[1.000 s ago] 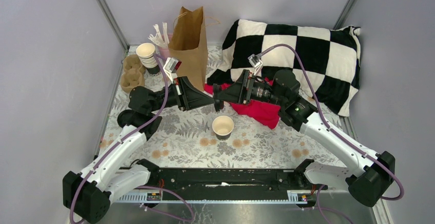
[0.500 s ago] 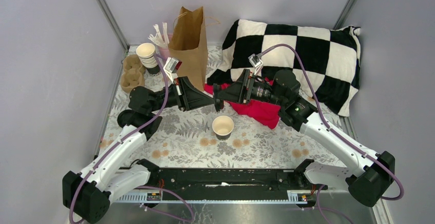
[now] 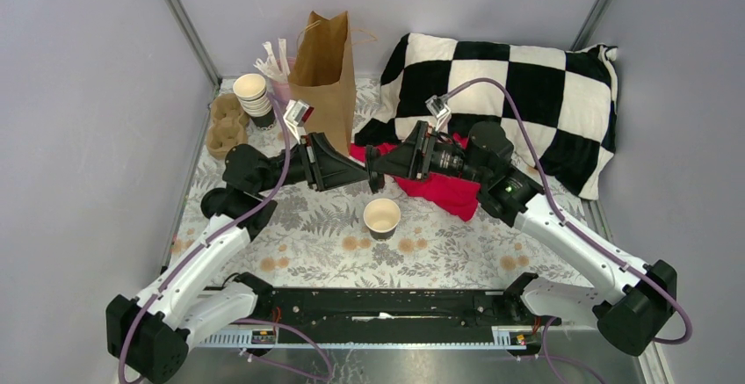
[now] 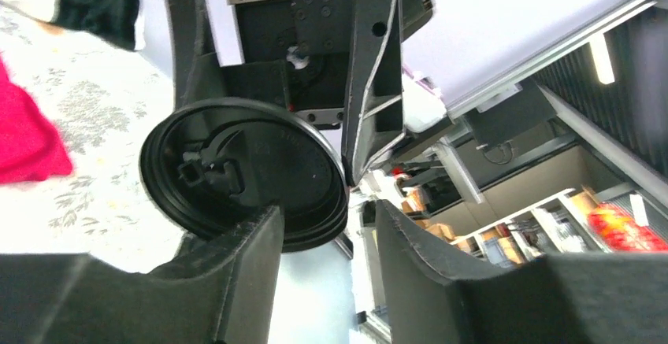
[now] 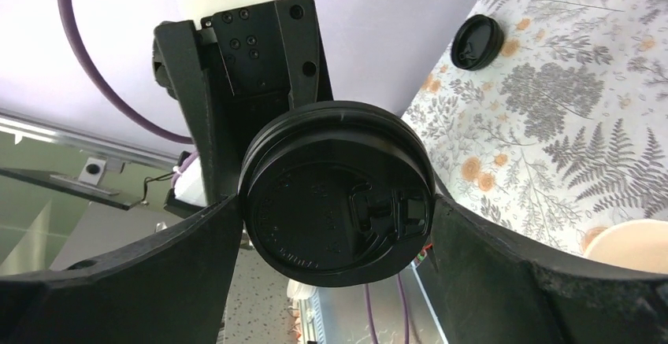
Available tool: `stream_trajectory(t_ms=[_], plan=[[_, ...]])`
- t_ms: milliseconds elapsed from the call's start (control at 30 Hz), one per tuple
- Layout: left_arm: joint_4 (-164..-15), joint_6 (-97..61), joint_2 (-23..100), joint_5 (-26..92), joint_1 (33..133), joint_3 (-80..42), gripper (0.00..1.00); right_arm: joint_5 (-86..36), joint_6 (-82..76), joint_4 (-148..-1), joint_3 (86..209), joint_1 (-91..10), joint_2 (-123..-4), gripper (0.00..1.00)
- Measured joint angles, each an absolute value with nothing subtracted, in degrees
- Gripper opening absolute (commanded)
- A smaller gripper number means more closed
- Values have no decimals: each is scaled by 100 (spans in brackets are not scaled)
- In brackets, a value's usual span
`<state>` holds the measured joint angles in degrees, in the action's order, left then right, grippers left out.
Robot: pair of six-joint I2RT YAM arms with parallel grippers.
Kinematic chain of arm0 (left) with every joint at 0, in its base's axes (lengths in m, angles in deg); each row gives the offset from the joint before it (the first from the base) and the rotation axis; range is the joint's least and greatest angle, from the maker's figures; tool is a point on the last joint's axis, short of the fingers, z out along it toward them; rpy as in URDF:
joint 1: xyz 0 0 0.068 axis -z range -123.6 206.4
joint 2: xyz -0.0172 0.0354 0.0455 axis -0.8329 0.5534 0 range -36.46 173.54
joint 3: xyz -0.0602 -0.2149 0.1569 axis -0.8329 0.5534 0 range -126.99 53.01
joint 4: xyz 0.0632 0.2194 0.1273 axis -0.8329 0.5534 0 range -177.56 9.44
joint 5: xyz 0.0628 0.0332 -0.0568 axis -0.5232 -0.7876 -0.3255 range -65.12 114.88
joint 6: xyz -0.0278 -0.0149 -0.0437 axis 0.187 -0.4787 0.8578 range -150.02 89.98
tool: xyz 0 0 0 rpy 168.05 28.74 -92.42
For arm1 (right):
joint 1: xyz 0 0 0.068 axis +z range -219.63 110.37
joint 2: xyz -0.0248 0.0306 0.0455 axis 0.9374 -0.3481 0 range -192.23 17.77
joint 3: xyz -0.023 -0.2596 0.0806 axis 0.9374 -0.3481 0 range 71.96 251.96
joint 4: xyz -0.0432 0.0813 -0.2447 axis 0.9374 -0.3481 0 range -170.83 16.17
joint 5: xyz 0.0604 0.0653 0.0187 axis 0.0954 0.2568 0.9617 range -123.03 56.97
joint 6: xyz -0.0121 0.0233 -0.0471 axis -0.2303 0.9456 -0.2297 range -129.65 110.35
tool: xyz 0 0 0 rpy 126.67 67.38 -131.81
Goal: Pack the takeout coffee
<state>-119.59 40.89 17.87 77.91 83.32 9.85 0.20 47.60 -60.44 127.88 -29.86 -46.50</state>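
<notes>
Right claw (image 5: 335, 202): spread wide, with its two fingers against opposite edges of the round black plastic lid (image 4: 236, 172), which it holds on edge in the air.
Left claw (image 4: 327, 218): tip to tip with the right claw; its fingers are parted with a clear gap and grip nothing. The lid's rim sits just past one finger.
Small dark paper cup (image 3: 381, 217): upright and lidless with its cream inside showing. It stands on the fern-patterned tabletop (image 3: 457, 252), just nearer than the two meeting claws.
Brown paper bag (image 3: 323, 76): upright with its mouth open, at the far edge behind the left claw, apart from the cup.
Second black lid (image 5: 476, 42): flat on the tabletop, apart from the cup.
Red cloth (image 3: 444, 189): under the right arm, before the black-and-white checked pillow (image 3: 509, 76).
Stack of lidless cups (image 3: 252, 94): left of the bag.
</notes>
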Motion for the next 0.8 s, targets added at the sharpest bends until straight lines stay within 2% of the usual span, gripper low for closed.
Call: stream_trajectory(t_ms=[67, 267, 467, 633, 800], plan=[[-11443, 3770, 1682, 7732, 8328, 944, 71, -102, 4594, -6278, 12786, -2986, -4595, 89], [-8123, 1974, 1127, 6718, 8288, 19, 93, -633, 3274, -8013, 13035, -2968, -4455, 86], [-5876, 1250, 600, 5254, 8277, -219, 95, -1744, 1744, -9895, 13876, -2474, -5152, 85], [-5308, 1191, 174, 4465, 8273, 273, 95, -2954, 1051, -10721, 14538, -1489, -6090, 85], [-5326, 1176, 45, 4104, 8273, 885, 95, -3728, 708, -11189, 14650, -1226, -6567, 86]])
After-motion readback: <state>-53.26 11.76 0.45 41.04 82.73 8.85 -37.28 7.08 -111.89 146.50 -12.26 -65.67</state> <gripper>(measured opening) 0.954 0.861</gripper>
